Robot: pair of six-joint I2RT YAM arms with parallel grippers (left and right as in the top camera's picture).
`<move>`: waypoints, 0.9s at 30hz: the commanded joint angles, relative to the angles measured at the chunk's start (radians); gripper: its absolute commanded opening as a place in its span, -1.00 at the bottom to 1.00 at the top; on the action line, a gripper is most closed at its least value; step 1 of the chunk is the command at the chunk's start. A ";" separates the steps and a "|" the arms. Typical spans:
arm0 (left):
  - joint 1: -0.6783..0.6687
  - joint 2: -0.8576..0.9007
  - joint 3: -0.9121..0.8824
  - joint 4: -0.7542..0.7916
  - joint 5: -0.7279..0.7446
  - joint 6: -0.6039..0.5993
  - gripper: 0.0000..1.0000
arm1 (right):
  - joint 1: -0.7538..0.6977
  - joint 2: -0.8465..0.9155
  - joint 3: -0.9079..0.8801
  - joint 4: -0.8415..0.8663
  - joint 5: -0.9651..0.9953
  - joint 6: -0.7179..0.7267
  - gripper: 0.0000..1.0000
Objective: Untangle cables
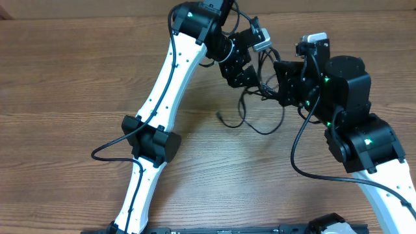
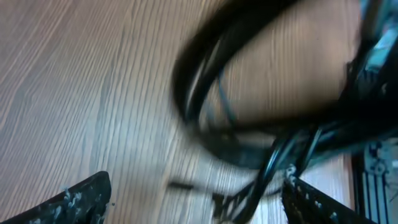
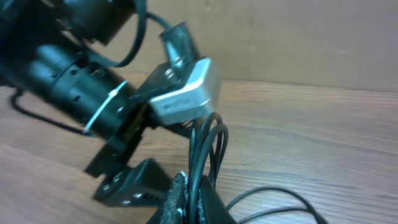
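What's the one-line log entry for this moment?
left end effector: open around cables | right end effector: shut on cables | loose loops hang above wooden table

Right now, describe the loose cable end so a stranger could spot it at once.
Above the wooden table, thin black cables tangle between the left arm and the right arm. The loose end is the short stub hanging above the wood, sticking out from the loops toward the left arm.
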 commanded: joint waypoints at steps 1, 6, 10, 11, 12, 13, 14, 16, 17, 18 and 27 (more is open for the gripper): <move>0.013 0.018 0.000 -0.012 -0.045 0.027 0.75 | 0.001 -0.012 0.108 0.000 0.085 -0.034 -0.92; 0.012 0.018 0.000 -0.010 -0.022 0.027 0.76 | -0.008 -0.012 0.190 -0.022 0.109 -0.034 -0.92; -0.002 0.018 0.000 -0.008 0.015 0.027 0.75 | -0.026 -0.011 0.200 -0.023 0.109 -0.034 -0.92; -0.006 0.018 0.000 -0.006 0.027 0.028 0.73 | -0.030 -0.010 0.200 -0.026 0.109 -0.034 -0.93; -0.009 0.018 0.000 -0.004 0.043 0.028 0.73 | -0.032 -0.010 0.200 -0.029 0.109 -0.034 -0.92; -0.012 0.018 0.000 -0.002 0.062 0.028 0.67 | -0.033 -0.010 0.200 -0.031 0.109 -0.034 -0.93; -0.014 0.018 0.000 0.001 0.080 0.028 0.61 | -0.033 -0.010 0.200 -0.031 0.109 -0.034 -0.92; -0.022 0.018 0.000 0.013 0.143 0.028 0.52 | -0.033 -0.010 0.200 -0.032 0.109 -0.034 -0.93; -0.023 0.018 0.000 0.021 0.164 0.027 0.40 | -0.033 -0.010 0.200 -0.032 0.109 -0.034 -0.93; -0.023 0.018 0.000 0.027 0.187 0.027 0.28 | -0.033 -0.010 0.200 -0.033 0.109 -0.034 -0.92; -0.052 0.023 0.000 0.084 0.396 0.027 -0.91 | -0.033 -0.010 0.200 -0.048 0.109 -0.033 -0.93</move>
